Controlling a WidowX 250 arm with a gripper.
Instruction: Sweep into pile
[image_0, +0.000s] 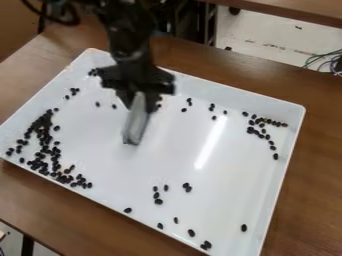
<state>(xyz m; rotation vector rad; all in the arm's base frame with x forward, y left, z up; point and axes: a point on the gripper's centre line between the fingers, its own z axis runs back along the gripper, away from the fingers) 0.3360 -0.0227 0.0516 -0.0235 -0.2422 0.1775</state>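
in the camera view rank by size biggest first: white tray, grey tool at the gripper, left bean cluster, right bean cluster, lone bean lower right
1. white tray
2. left bean cluster
3. grey tool and right bean cluster, too close to rank
4. lone bean

The small, dark, oval beans (45, 120) lie on the white tray (220, 200), most crowded along its left side and lower-left edge in the camera view. A looser group sits near the right corner; others lie singly or in twos and threes near the far and near edges. My fingers (140, 91) hold a pale grey, narrow tool (136, 122), slightly tilted, its end pointing down among the scattered beans.
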